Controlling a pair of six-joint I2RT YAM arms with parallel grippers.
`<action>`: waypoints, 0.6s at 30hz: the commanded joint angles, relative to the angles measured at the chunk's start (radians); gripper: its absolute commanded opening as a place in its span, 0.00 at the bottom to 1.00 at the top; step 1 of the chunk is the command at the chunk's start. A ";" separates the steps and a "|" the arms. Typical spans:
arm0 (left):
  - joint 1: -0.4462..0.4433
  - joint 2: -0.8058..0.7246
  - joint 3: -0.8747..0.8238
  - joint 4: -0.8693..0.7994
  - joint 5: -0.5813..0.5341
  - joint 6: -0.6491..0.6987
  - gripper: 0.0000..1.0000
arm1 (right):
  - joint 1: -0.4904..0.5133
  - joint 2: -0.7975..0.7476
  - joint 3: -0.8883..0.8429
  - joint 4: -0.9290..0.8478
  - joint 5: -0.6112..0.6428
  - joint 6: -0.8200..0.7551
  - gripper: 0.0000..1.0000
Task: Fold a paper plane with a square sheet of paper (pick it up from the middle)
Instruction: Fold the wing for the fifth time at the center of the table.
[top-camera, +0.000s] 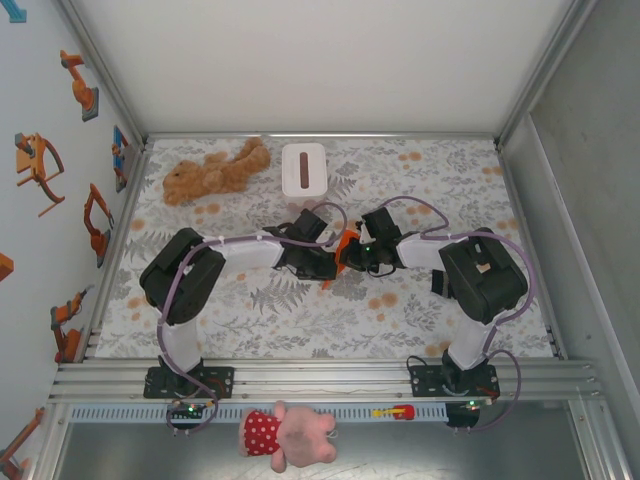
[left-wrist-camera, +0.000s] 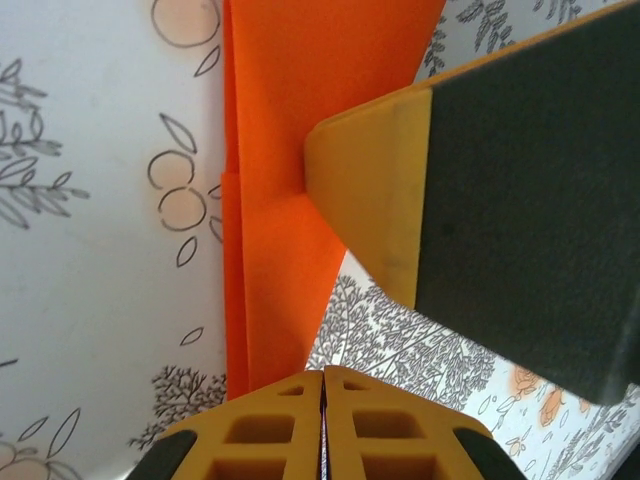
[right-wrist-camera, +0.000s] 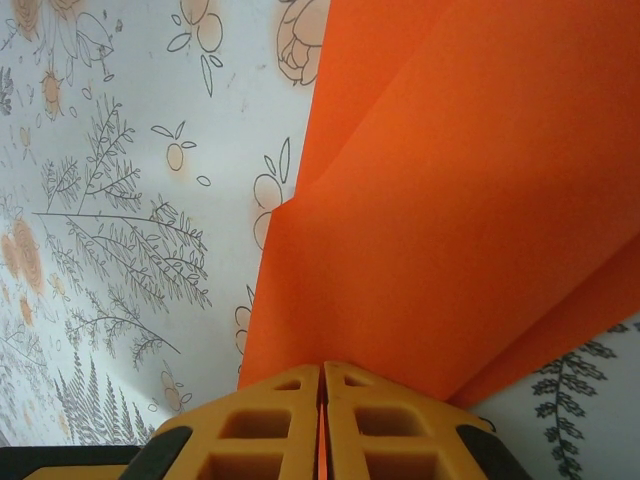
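Table (top-camera: 300, 330): we are looking down on a flower-patterned top that is taking up the middle of the overhead frame.
Left arm (top-camera: 185, 275): it is reaching from lower left toward the centre of the overhead frame.
Right arm (top-camera: 485, 275): it is reaching from lower right toward the centre, so the two arms are meeting nose to nose.
Teddy bear (top-camera: 215, 170): a brown one is lying at upper left, just beside the box.
Pink toy (top-camera: 290, 435): we are seeing it lying at bottom centre, below the rail.
Tissue box (top-camera: 303, 170): the white box is standing at upper centre, above the arm tips.
Orange paper (top-camera: 347, 245): partly folded, it is sitting at centre frame between the two arm tips. In the wrist views its layers are running up from the fingers (left-wrist-camera: 290, 120) (right-wrist-camera: 450, 200).
Left gripper (left-wrist-camera: 323, 385): its jaws are pressing together at the bottom edge, with the paper's lower end running in behind them. We are not taking this as a pinch on the paper.
Right gripper (right-wrist-camera: 322, 375): its jaws are pinching narrow on the paper's edge, with orange showing in the seam. One of its fingers (left-wrist-camera: 370, 200) is also showing against the fold in the left wrist view.
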 joint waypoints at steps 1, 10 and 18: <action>0.003 0.027 0.039 0.003 0.027 -0.009 0.09 | -0.008 0.030 0.007 -0.063 0.045 0.002 0.10; 0.012 0.059 0.029 -0.020 0.018 -0.008 0.08 | -0.008 0.039 0.007 -0.083 0.053 0.003 0.09; 0.021 0.056 0.003 -0.030 0.032 -0.012 0.06 | -0.008 0.057 0.016 -0.145 0.088 -0.006 0.09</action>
